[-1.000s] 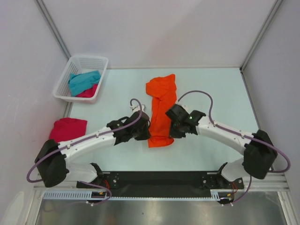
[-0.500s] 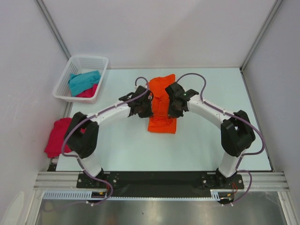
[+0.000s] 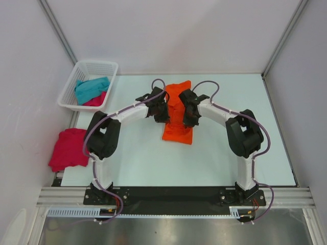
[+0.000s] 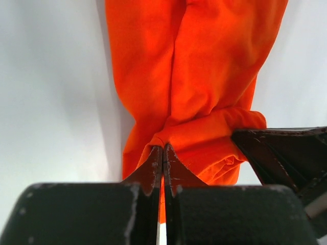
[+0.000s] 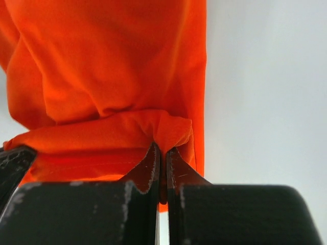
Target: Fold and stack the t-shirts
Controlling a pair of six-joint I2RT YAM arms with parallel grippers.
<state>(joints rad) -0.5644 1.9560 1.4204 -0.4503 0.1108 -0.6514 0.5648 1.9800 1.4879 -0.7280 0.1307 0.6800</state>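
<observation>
Left gripper (image 4: 163, 153) and right gripper (image 5: 162, 150) each pinch the orange t-shirt (image 3: 178, 131) (near hem, I think); its length runs straight ahead of them.

In the top view both arms rise from their bases at the bottom of the frame, bend at dark elbows at mid-left and mid-right, and reach inward so that their wrists almost meet just above the centre, forming an arch. The left gripper (image 4: 163, 153) has its jaws pressed together, the tips pinching a fold of the orange t-shirt (image 4: 204, 76). The right gripper (image 5: 162, 151) is clamped on the cloth in the same way, low in its own view
</observation>
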